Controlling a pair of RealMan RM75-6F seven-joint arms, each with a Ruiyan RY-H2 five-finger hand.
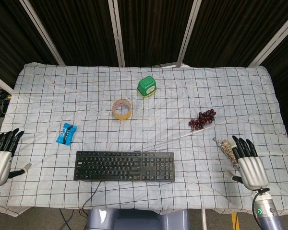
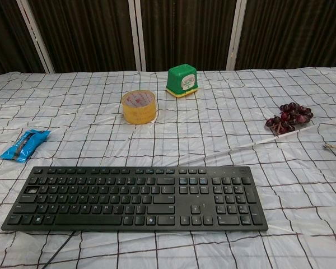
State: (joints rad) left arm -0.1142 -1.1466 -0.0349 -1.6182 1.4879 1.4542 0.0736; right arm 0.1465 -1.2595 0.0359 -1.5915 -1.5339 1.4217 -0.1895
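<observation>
Keyboard [image 2: 134, 196] nearest | checked tablecloth [image 1: 230, 91] | dark curtains [image 1: 149, 28] | both robot hands [image 1: 249, 163] spread, holding nothing

A black keyboard [image 2: 137, 196] lies nearest, with tape roll [image 2: 139, 106], green box [image 2: 182, 79] and grapes [image 2: 289, 116] beyond.

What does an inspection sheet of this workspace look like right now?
Surface: table under a wrinkled checked cloth.
Job's things: rope bundle by the right robot hand; blue packet nearest the left robot hand.
Clutter: keyboard, tape roll, green box, grapes.
Robot hands: both open, holding nothing.
Cables: keyboard cable runs off the front edge.
Surroundings: dark panels behind.
</observation>
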